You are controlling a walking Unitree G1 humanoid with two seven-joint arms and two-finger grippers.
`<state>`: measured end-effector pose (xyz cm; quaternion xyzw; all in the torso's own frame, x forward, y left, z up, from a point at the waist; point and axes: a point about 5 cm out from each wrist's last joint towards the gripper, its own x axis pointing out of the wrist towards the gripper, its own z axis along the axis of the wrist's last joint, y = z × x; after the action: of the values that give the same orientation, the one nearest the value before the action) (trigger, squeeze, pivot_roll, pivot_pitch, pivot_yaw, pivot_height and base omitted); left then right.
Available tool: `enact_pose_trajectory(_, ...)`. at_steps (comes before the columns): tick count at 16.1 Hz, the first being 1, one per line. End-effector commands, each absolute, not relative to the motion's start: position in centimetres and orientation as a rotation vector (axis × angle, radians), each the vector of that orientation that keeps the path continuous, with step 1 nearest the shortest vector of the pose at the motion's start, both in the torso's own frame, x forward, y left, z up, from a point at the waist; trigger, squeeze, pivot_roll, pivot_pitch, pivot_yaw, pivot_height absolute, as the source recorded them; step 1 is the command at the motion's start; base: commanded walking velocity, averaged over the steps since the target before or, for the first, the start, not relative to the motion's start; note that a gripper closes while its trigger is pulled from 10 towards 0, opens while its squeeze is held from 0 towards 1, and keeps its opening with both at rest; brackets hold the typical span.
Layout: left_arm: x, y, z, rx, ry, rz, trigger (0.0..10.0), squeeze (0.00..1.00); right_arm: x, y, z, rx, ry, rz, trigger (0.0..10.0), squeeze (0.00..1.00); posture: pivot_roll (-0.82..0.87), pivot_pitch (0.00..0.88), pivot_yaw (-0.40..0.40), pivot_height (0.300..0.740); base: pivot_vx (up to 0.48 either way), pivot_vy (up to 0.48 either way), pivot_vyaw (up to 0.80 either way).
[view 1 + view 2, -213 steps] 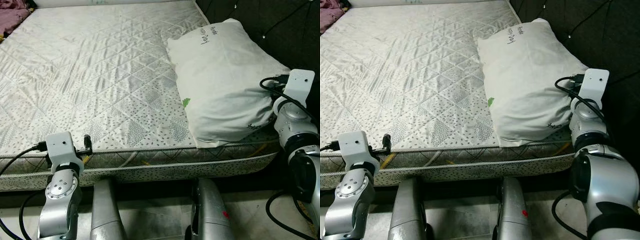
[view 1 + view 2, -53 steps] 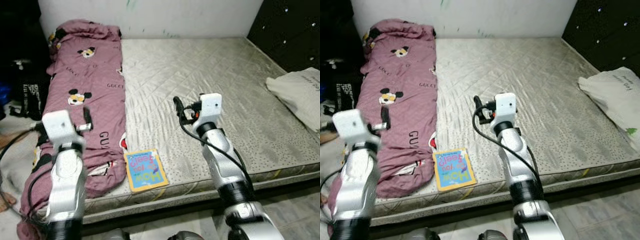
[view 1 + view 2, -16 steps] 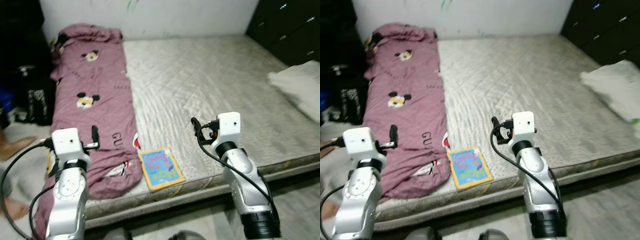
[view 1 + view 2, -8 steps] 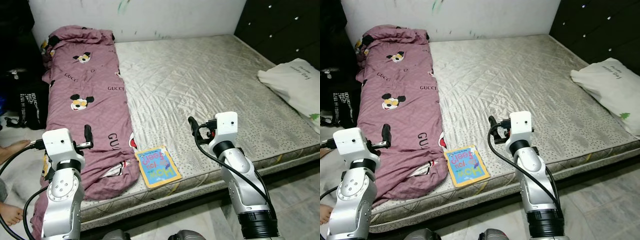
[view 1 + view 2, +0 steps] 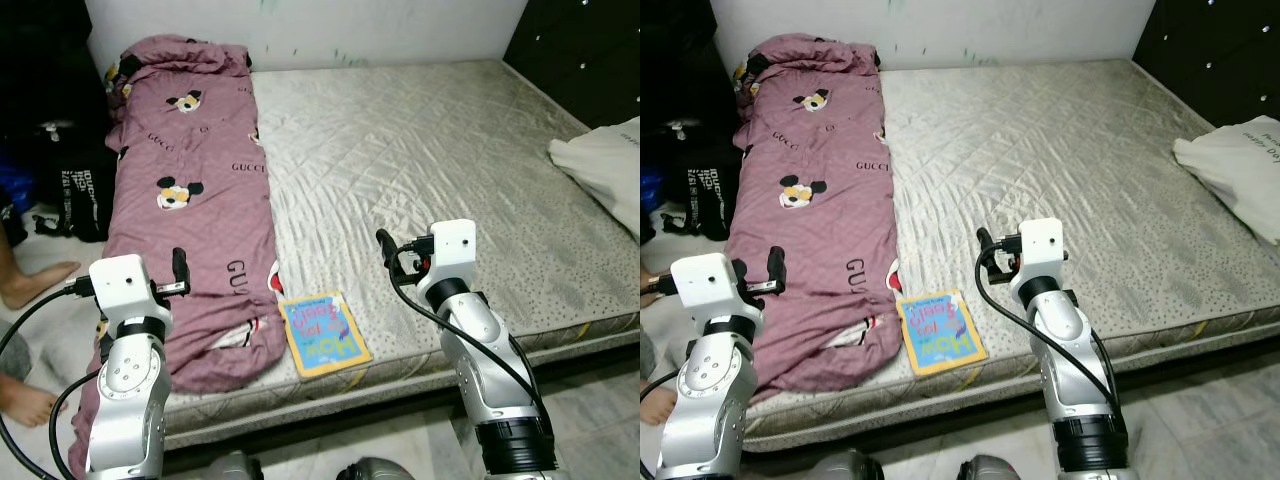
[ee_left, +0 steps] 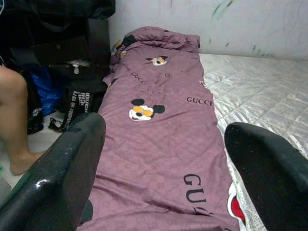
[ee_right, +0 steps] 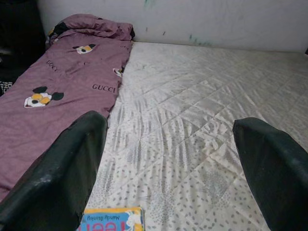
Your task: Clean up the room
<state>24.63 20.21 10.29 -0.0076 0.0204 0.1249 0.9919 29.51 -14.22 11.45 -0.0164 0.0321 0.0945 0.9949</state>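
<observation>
A purple blanket [image 5: 190, 190] printed with cartoon mice lies crumpled along the left side of the bare quilted mattress [image 5: 420, 150]. A colourful children's book [image 5: 322, 333] rests flat near the mattress's front edge, just right of the blanket. A white pillow [image 5: 608, 165] sits at the far right. My left gripper [image 6: 163, 130] is open, held above the blanket's near end. My right gripper [image 7: 168, 130] is open too, hovering over the mattress a little right of the book [image 7: 111, 219]. Nothing is between either pair of fingers.
A person's bare feet [image 5: 32, 285] are on the floor at the left, and a leg [image 6: 12, 120] shows in the left wrist view. A black bag [image 5: 85, 190] and dark clutter stand beside the bed. A dark padded wall [image 5: 585, 50] rises at the right.
The camera has shifted a little, so the bed sits further right in the picture. Both arms have moved up and across, and the blanket, book and pillow lie as before.
</observation>
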Motion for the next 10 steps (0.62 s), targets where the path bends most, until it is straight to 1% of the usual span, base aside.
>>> enact_pose_trajectory(1, 24.65, 20.26, 10.31, -0.004, 0.044, 0.254, 10.0, 0.00, 29.57, -14.40, 11.42, -0.032, 0.065, 0.182, 10.0, 0.00, -0.09, 0.000, -0.041, 0.662, 0.000, 0.000, 0.00)
enact_pose_trajectory(3, 24.64, 20.37, 10.34, -0.009, 0.043, 0.269, 10.0, 0.00, 29.61, -14.42, 11.46, -0.035, 0.064, 0.182, 10.0, 0.00, -0.09, 0.000, -0.042, 0.644, 0.000, 0.000, 0.00)
enact_pose_trajectory(6, 24.50, 20.85, 10.34, -0.013, 0.042, 0.315, 10.0, 0.00, 29.66, -14.45, 11.41, -0.036, 0.068, 0.182, 10.0, 0.00, -0.09, 0.000, -0.046, 0.644, 0.000, 0.000, 0.00)
enact_pose_trajectory(10, 24.40, 21.10, 10.19, -0.025, 0.052, 0.334, 10.0, 0.00, 29.75, -14.39, 11.39, -0.036, 0.070, 0.188, 10.0, 0.00, -0.09, 0.000, -0.050, 0.644, 0.000, 0.000, 0.00)
